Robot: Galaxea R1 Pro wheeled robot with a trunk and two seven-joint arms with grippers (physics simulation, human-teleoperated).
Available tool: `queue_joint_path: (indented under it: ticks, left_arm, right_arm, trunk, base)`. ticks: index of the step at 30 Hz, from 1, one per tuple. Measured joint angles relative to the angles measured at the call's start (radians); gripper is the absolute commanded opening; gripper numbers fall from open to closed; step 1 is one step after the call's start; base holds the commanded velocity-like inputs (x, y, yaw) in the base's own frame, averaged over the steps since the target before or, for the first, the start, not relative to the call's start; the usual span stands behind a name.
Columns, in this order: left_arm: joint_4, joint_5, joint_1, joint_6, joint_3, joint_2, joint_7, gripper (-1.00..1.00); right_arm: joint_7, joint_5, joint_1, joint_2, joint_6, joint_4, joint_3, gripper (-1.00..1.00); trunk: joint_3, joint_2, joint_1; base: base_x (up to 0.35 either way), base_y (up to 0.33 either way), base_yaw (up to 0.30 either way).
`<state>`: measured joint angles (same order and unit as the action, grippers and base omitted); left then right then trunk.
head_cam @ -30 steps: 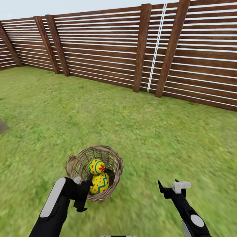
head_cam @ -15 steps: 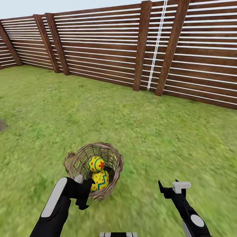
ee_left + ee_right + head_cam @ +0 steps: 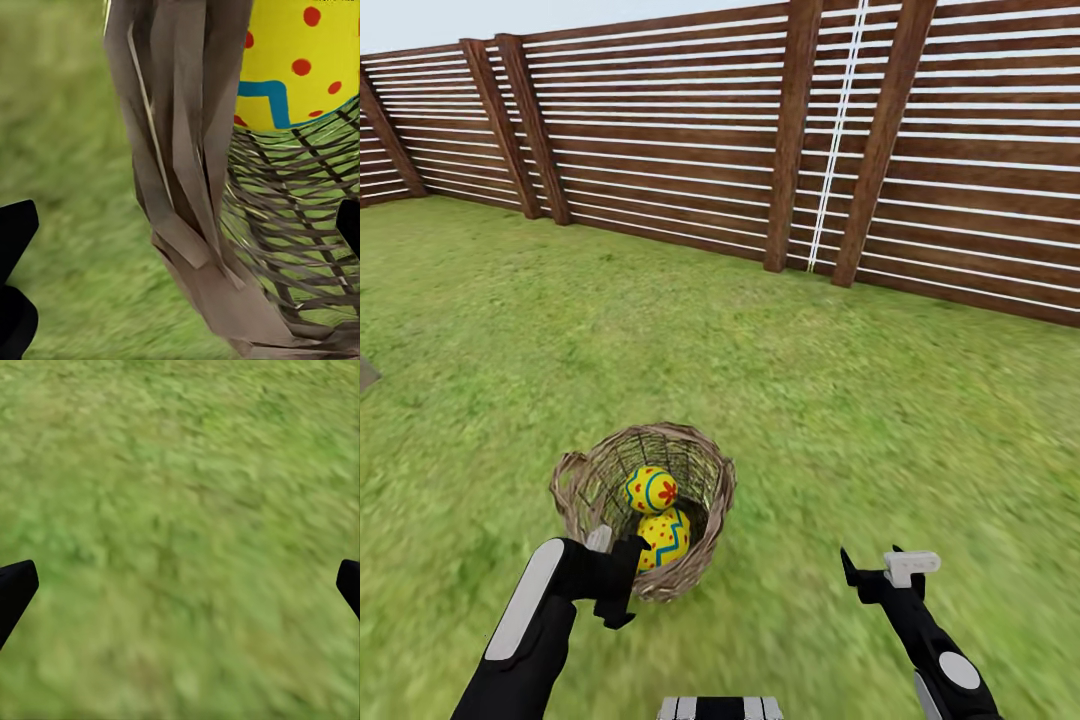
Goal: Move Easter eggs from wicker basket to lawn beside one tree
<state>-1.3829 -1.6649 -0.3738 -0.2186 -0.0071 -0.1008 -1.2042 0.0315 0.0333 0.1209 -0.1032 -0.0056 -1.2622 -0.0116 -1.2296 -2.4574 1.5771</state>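
The wicker basket (image 3: 582, 487) stands on the lawn (image 3: 810, 400) just ahead of me, with two yellow Easter eggs inside: one (image 3: 652, 489) rests on top of the other (image 3: 665, 537). My left gripper (image 3: 615, 566) is open at the basket's near rim. In the left wrist view the ragged rim (image 3: 180, 187) runs between the black fingertips (image 3: 15, 232), and a red-dotted egg (image 3: 300, 60) lies behind the weave. My right gripper (image 3: 880, 568) is open above bare grass (image 3: 180, 510) to the right of the basket, apart from it.
A brown slatted wooden fence (image 3: 690, 150) closes the far side of the garden, with thick posts (image 3: 788, 140). Open grass spreads on all sides of the basket. A small grey slab (image 3: 365, 372) lies at the left edge.
The whole picture has slid up a little as the camera moved. My left gripper has come closer to the basket's near rim. The right gripper has kept its place.
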Motion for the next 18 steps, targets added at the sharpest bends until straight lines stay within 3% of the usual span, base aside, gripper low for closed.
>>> queue_joint_path:
  ticks: [3,15,18]
  left_arm:
    - [0.000,-0.001,0.000,0.001,0.001,0.000,0.000,1.00]
    - [0.000,-0.005,0.000,0.004,0.006,-0.002,-0.014,1.00]
    - [-0.001,-0.006,0.000,0.018,0.006,-0.002,-0.041,1.00]
  right_arm:
    - [0.000,0.000,0.000,0.000,0.000,0.000,0.000,1.00]
    - [-0.001,0.000,0.000,0.000,-0.001,0.000,0.002,1.00]
    - [-0.001,0.000,0.000,0.000,-0.001,0.000,0.003,1.00]
  trunk:
    - [-0.009,-0.021,0.012]
    - [-0.009,-0.021,0.012]
    - [-0.009,-0.021,0.012]
  base:
    - [0.000,0.000,0.000]
    - [0.000,0.000,0.000]
    - [0.022,0.000,0.002]
